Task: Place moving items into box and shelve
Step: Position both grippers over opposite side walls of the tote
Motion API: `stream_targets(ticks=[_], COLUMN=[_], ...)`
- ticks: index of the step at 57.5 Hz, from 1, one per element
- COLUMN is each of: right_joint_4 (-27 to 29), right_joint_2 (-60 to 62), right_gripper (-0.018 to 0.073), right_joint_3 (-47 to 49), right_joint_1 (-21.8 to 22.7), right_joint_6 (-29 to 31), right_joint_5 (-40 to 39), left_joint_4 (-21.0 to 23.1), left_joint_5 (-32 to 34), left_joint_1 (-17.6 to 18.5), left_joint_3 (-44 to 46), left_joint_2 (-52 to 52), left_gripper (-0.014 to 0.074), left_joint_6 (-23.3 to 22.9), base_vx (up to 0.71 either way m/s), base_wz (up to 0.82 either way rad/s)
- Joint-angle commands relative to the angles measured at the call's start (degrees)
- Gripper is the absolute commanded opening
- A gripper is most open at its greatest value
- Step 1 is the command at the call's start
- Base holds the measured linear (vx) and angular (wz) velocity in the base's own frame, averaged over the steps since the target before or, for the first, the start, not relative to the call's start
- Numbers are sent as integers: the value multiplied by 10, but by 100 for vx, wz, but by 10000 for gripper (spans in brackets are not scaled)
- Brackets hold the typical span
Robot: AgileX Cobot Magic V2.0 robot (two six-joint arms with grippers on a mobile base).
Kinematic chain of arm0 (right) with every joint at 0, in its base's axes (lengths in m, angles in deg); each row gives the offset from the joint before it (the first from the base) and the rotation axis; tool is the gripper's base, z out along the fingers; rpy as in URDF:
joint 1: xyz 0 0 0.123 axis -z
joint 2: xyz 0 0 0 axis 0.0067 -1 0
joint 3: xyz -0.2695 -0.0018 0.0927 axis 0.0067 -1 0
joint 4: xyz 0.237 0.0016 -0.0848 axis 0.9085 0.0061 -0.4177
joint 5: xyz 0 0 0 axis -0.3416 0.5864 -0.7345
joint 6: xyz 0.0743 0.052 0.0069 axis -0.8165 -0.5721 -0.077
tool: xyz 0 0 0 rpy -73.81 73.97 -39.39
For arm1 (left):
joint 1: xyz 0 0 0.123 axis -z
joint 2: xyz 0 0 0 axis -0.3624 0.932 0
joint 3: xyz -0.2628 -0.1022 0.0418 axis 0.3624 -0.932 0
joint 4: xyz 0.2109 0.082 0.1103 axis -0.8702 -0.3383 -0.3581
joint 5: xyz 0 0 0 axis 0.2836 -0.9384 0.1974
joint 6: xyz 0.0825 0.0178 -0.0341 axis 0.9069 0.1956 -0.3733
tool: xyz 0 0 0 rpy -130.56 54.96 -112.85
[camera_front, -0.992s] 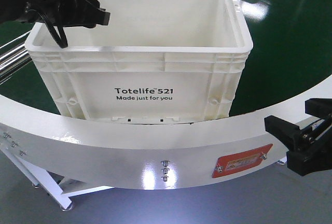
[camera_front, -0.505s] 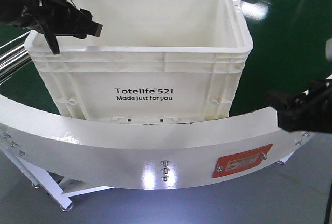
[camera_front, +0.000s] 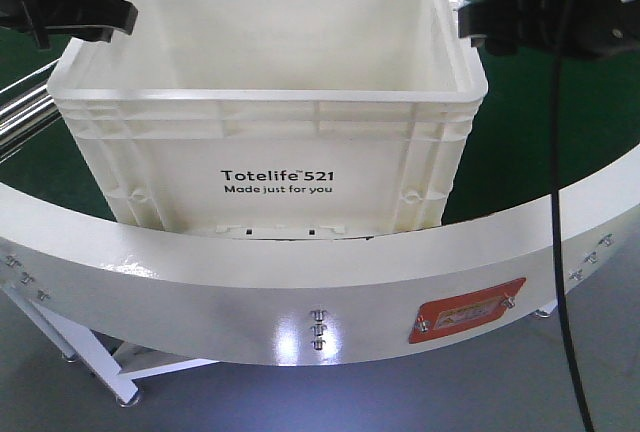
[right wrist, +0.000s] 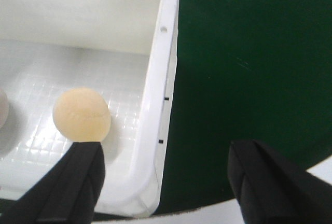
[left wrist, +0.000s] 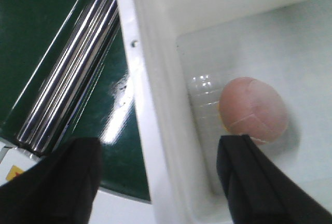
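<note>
The left end effector (left wrist: pixel 155 182), fingers spread wide, straddles the left wall of the white crate (camera_front: pixel 270 122). One finger hangs outside over the green desk (camera_front: pixel 600 122) and the other inside, where the pink bun (left wrist: pixel 253 111) lies on the crate floor just beside it. The right end effector (right wrist: pixel 166 177), likewise spread, straddles the opposite wall. The yellow bun (right wrist: pixel 82 114) sits on the crate floor near that wall, close by the inner finger.
</note>
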State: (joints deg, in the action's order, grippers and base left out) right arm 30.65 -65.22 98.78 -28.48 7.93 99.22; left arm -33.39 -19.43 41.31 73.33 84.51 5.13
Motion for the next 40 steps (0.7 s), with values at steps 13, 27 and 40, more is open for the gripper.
stream_targets(ticks=[13,27,40], right_joint_4=[97,160,161], right_joint_2=[-107,-172,-224], right_gripper=[536,536,536], right_joint_3=[200,250,250], right_joint_1=[63,101,100], right_joint_6=[78,128,129], right_joint_5=[49,62,63], left_joint_4=[66,93,125], left_joint_5=[36,63,82], left_joint_1=[-78,-91,-99], left_joint_3=[20,21,21], left_joint_2=[-21,10,46], left_gripper=[574,574,574], left_joint_6=[12,13,14], base_vx=[0,0,0], base_wz=[0,0,0])
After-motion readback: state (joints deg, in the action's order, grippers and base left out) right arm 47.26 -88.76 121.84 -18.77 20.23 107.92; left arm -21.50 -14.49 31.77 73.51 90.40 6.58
